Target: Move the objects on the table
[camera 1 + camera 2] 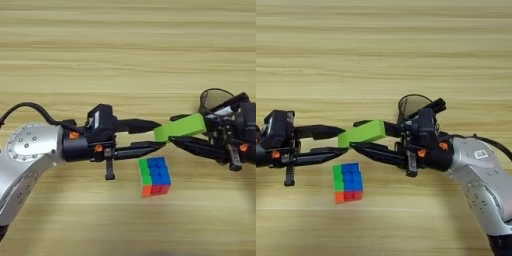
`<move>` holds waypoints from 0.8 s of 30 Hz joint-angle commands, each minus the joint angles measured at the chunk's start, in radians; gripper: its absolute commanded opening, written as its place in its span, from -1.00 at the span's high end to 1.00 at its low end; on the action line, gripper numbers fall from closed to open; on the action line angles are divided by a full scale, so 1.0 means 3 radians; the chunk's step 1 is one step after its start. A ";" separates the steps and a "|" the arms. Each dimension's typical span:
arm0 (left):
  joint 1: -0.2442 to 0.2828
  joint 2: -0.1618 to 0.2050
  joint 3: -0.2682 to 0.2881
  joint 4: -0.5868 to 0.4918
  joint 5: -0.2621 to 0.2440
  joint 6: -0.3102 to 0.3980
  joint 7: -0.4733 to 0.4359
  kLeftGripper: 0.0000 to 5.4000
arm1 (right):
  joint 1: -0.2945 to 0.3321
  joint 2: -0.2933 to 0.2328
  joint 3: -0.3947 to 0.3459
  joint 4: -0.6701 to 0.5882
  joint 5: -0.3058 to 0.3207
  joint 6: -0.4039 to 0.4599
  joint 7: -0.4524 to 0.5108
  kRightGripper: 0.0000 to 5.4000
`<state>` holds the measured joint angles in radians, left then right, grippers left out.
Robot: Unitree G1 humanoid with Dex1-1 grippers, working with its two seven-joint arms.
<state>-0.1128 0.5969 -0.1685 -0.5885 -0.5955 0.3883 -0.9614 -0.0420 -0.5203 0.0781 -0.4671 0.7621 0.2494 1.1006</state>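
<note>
Robot lab (bare wooden table (125, 45)).

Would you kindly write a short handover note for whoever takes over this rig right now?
Right claw: shut on the green block, held above the table.
Left claw: shut, its fingertips around the block's free end.
Puzzle cube: on the table just below the two claws, untouched.
Pen cup with a marker: upright behind the right claw.
Done: block lifted.
Left: block apparently passing between claws; cube and cup not yet moved.
</note>
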 commanded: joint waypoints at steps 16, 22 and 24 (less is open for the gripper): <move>-0.0065 -0.0006 0.0067 0.0190 0.0127 -0.0004 0.0175 -0.05 | -0.0027 -0.0033 -0.0019 -0.0069 -0.0001 0.0009 0.0048 0.46; -0.0049 0.0007 0.0087 0.0203 0.0142 -0.0029 0.0189 -0.24 | -0.0036 -0.0021 -0.0034 -0.0041 -0.0026 -0.0009 0.0026 0.46; -0.0044 -0.0003 0.0112 0.0220 0.0151 -0.0038 0.0204 -0.33 | -0.0037 -0.0018 -0.0044 -0.0018 -0.0037 -0.0022 0.0025 0.46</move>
<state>-0.1157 0.5943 -0.1597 -0.5350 -0.5661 0.3836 -0.9163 -0.0419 -0.5216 0.0703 -0.4687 0.7601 0.2503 1.0988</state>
